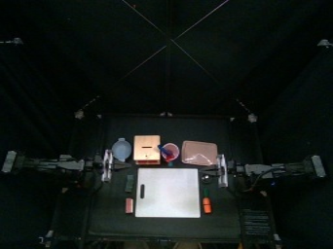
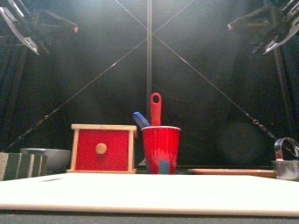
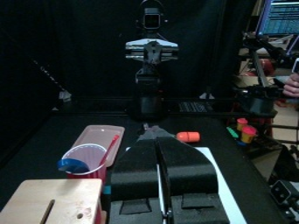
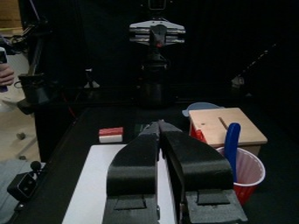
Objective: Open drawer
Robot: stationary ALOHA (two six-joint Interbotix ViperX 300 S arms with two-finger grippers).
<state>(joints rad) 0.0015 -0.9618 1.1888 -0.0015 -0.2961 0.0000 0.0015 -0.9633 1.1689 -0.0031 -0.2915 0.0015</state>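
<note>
1. Pincers first: I see the left pincer (image 3: 149, 133) fully closed with its 2 jaws meeting at the tips and nothing between them.
2. I read the right pincer (image 4: 160, 127) the same way, jaws pressed together and gripping nothing.
3. Both arms sit pulled back at the sides of the desk (image 1: 97, 219), the pincers facing each other across it.
4. I find the drawer (image 1: 147, 151) between the 2 pincers, nearer the left one and toward the far edge; its red front with a round knob (image 2: 101, 148) looks flush, shut.
5. Just beside the drawer, on the right pincer's side, stands a red cup (image 2: 160, 149) holding a red-handled and a blue-handled utensil.
6. A white board (image 1: 169, 192) lies between the pincers, nearer the front edge.
</note>
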